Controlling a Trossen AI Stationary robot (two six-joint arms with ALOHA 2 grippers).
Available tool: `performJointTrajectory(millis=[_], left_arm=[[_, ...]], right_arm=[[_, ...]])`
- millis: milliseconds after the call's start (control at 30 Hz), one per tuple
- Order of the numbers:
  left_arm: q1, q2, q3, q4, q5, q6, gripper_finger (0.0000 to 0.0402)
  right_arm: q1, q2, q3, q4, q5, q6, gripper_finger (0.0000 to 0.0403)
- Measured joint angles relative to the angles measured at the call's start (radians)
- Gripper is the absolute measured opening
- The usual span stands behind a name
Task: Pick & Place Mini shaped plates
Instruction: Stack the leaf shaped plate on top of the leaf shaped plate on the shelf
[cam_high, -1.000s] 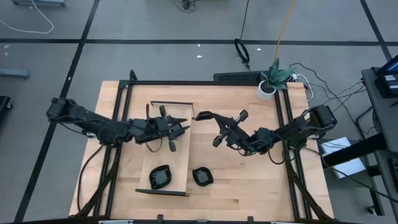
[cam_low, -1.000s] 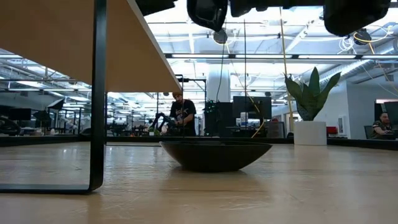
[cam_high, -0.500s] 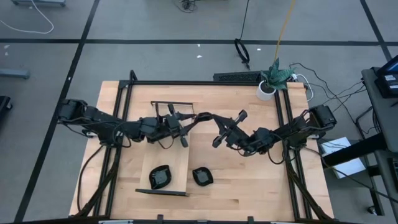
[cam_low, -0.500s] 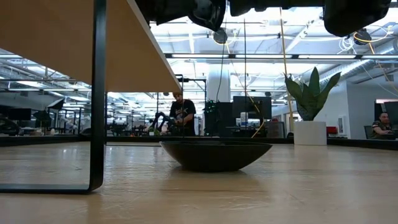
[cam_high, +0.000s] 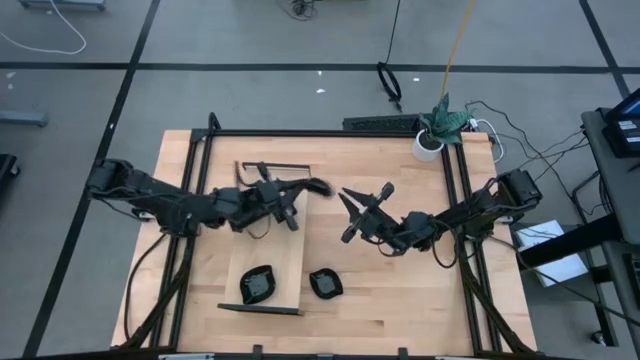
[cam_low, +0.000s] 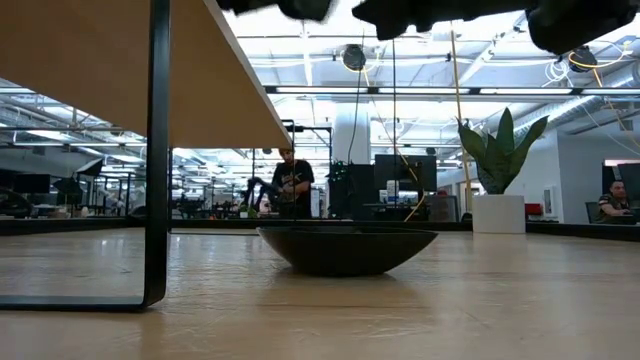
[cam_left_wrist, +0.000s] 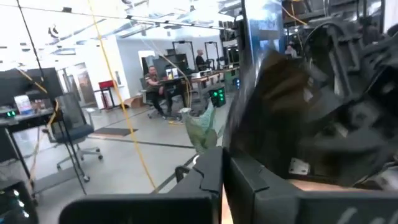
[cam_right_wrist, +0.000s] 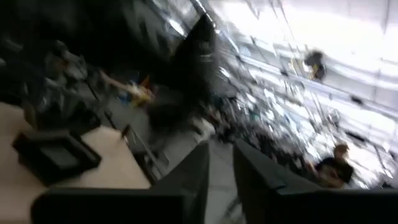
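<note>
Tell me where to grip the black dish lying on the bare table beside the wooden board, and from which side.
Probably take the black dish by its raised rim, coming straight down from above. The low view shows a shallow bowl flaring up from a narrow base, so a side approach would likely slide off. The wooden board crowds one side; the opposite edge looks freer.

Overhead, table-level, two wrist views

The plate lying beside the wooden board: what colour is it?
Black plate, clearest in the high view.

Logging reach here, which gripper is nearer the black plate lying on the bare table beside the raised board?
Right, narrowly. The right gripper sits up-table and slightly right of the plate; the left gripper is up-table too, over the raised board's far corner.
</note>
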Motion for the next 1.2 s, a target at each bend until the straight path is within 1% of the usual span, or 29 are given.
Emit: performJointTrajectory(millis=[67,133,167,267,333,367,400,433,467,500,533,633,700,733,867,967,1133,1200], left_arm=[[-0.035,-0.059,0.021,-0.110,-0.059,0.013,0.0005],[-0.076,-0.120,0.065,-0.272,-0.119,-0.007,0.0005],[-0.099,-0.146,0.099,-0.367,-0.130,-0.037,0.0004],[-0.188,-0.208,0.228,-0.765,-0.142,-0.212,0.0003],[-0.236,-0.213,0.341,-1.090,-0.093,-0.397,0.0003],[-0.257,-0.209,0.400,-1.260,-0.036,-0.513,0.0003],[-0.275,-0.202,0.456,-1.401,0.044,-0.645,0.0003],[-0.290,-0.194,0.500,-1.502,0.134,-0.779,0.0003],[-0.306,-0.183,0.528,-1.565,0.203,-0.892,0.0002],[-0.325,-0.174,0.540,-1.600,0.250,-0.990,0.0002],[-0.351,-0.168,0.542,-1.622,0.273,-1.079,0.0002],[-0.431,-0.157,0.539,-1.718,0.293,-1.319,0.0002],[-0.470,-0.146,0.539,-1.767,0.298,-1.432,0.0002],[-0.486,-0.142,0.539,-1.791,0.306,-1.463,0.0002],[-0.523,-0.115,0.539,-1.819,0.321,-1.518,0.0002],[-0.549,-0.088,0.539,-1.825,0.335,-1.524,0.0001],[-0.546,-0.052,0.539,-1.836,0.432,-1.501,0.0002],[-0.547,-0.036,0.539,-1.834,0.446,-1.499,0.0001]], right_arm=[[0.022,0.000,0.000,-0.013,0.065,0.003,0.0098],[0.043,0.000,0.000,-0.013,0.146,0.000,0.0130],[0.053,0.000,0.000,-0.012,0.184,-0.001,0.0144],[0.076,0.000,-0.002,-0.020,0.288,-0.002,0.0179],[0.087,0.000,-0.012,-0.021,0.340,-0.002,0.0195],[0.091,0.000,-0.017,-0.021,0.354,-0.002,0.0201],[0.094,0.000,-0.022,-0.020,0.371,-0.003,0.0205],[0.096,0.000,-0.027,-0.020,0.386,-0.003,0.0208],[0.096,0.000,-0.028,-0.020,0.399,-0.003,0.0210],[0.096,0.000,-0.029,-0.020,0.403,-0.003,0.0211],[0.096,0.000,-0.030,-0.020,0.414,-0.003,0.0211],[0.096,0.000,-0.031,-0.020,0.421,0.000,0.0209],[0.099,0.000,-0.031,-0.020,0.420,0.002,0.0207],[0.099,0.000,-0.031,-0.019,0.419,0.003,0.0205],[0.100,0.000,-0.031,-0.020,0.420,0.023,0.0201],[0.099,0.000,-0.031,-0.019,0.420,0.020,0.0201],[0.099,0.000,-0.031,-0.009,0.420,-0.017,0.0199],[0.099,0.000,-0.031,-0.006,0.419,-0.024,0.0199]])
